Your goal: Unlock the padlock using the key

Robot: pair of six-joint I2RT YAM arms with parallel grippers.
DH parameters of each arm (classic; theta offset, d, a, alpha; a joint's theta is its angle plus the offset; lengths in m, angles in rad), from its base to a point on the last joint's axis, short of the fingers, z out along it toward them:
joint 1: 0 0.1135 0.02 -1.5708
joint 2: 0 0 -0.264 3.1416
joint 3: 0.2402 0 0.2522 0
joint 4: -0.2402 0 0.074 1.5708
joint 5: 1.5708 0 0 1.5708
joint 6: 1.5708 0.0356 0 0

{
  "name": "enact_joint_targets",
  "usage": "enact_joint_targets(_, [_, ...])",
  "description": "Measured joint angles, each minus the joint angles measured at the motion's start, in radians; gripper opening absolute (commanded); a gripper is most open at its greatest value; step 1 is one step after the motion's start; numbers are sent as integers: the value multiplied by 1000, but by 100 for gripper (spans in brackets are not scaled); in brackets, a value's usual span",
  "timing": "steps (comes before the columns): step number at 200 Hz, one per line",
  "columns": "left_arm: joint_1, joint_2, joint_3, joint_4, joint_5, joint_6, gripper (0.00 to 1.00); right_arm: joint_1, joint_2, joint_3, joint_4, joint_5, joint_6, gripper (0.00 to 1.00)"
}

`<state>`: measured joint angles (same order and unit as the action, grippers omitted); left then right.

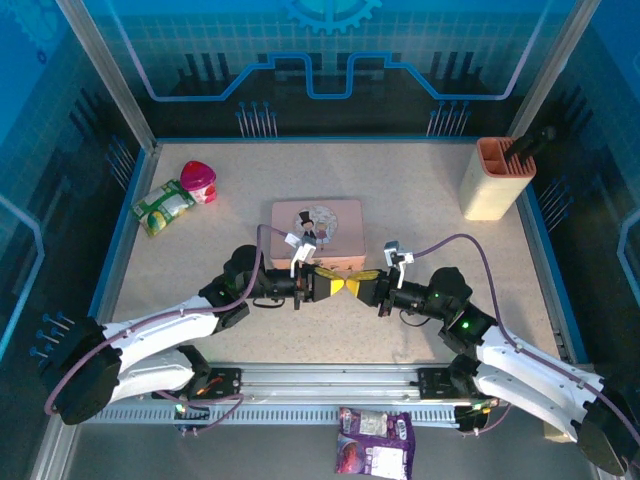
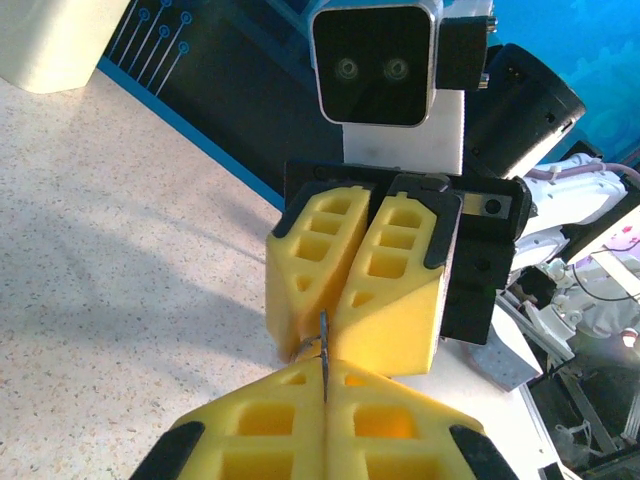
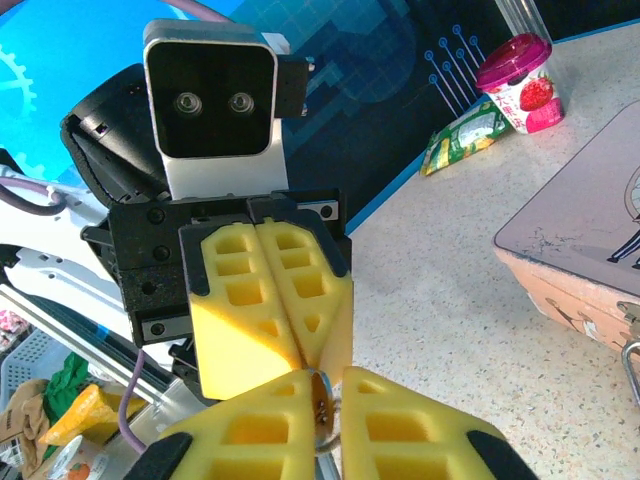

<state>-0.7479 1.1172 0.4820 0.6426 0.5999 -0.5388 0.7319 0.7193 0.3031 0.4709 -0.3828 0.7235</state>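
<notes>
1. Top view: the left claw (image 1: pixel 332 284) and the right claw (image 1: pixel 358 286) are met tip to tip high over the counter (image 1: pixel 450 260), just in front of the pink tin (image 1: pixel 318 228). What's pinched between them is too small to be made out from up here, so this view is really only good for checking that the two arms are lined up on one axis
2. Left wrist view: the left claw (image 2: pixel 325 395) is squeezed fully shut on the key (image 2: pixel 323 350). Its thin dark blade is poked out at the closed yellow fingers (image 2: pixel 400 280) of the right claw (image 2: pixel 335 325). The blade looks a touch off the seam there, so it should probably be squared up before any push is made
3. Right wrist view: the right claw (image 3: pixel 325 385) is clamped all but shut on the padlock (image 3: pixel 321 410), with the brass body wedged between the fingertips right up against the left claw (image 3: pixel 300 350). Which way the keyhole is faced can't be told
4. Best guess on doing it well: the padlock should be held firm with no regrip and the blade fed in straight and slowly. The twist is best left until the blade is properly seated. If resistance is met, it should be backed off rather than forced, since a key that thin could easily be slipped in the foam or bent
</notes>
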Motion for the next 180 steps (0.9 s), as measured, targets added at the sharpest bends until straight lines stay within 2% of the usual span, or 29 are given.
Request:
enact_joint_targets(11, [1, 0, 0, -3, 0, 0, 0, -2, 0, 0, -3, -1, -3, 10])
enact_joint_targets(24, [2, 0, 0, -5, 0, 0, 0, -5, 0, 0, -7, -4, -7, 18])
enact_joint_targets(39, [3, 0, 0, -9, 0, 0, 0, -6, 0, 0, -11, -5, -11, 18])
enact_joint_targets(128, [9, 0, 0, -10, 8, 0, 0, -13, 11, 7, -17, -23, -18, 0])
enact_joint_targets(139, [9, 0, 0, -11, 8, 0, 0, -13, 11, 7, -18, -23, -18, 0])
enact_joint_targets(180, [9, -6, 1, -35, -12, 26, 40, -13, 4, 13, -50, 6, -17, 0])
